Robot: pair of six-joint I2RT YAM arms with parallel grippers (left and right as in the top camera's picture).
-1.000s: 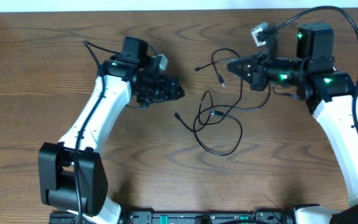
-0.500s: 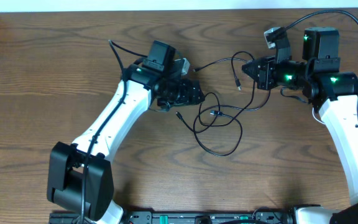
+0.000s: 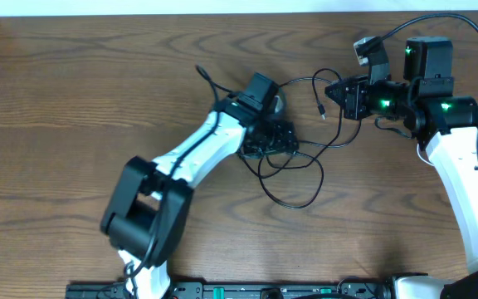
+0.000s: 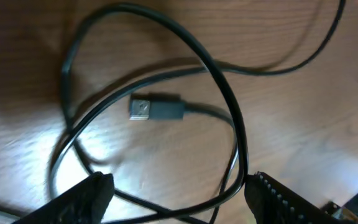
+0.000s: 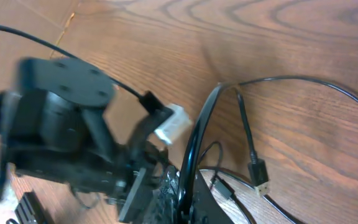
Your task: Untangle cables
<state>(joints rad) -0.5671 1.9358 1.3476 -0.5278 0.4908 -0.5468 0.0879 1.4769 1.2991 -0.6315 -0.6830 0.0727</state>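
Wooden table [image 3: 56, 83] bears black cable [image 4: 166, 110]; left jaws wide, right jaws pinching it

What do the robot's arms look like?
The left arm and the right arm both have smooth white tube-shaped parts joined by chunky black joints. Little green lights glow on the right arm's black parts, and a thick black wire loops over it. The left gripper has black fingers with ridged edges.

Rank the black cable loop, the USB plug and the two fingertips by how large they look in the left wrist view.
black cable loop
fingertips, both alike; nearness to the camera makes their rank unsure
USB plug
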